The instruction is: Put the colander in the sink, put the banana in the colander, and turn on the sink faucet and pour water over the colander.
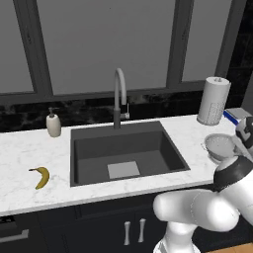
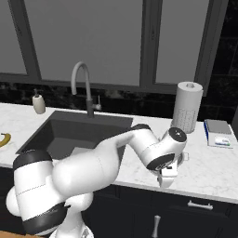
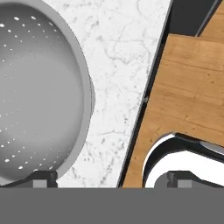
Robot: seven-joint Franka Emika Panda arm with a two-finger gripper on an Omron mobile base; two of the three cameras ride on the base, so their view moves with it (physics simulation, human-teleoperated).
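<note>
Marble counter ran w/ dark grey rectangular sink recessed mid-way, lighter square patch on its floor. Grey gooseneck sink faucet stood upright at back rim, spout arched over basin, no stream seen. Paper towel roll stood upright on right side of counter. Colander sat on counter right of sink, near front edge, just in front of the roll: silvery-white round bowl, rows of small holes, thick rim, looked empty. Banana lay flat on counter left of sink, well apart from colander: yellow, curved, dark tips. White soap bottle stood behind it near back wall.

Gripper hung over counter's front edge beside colander, pointed down, jaws spread wide, nothing between. In hand view, colander lay toward one fingertip, rim close by; other fingertip sat out over wood floor. Contact btwn tip & rim: couldn't tell.
</note>
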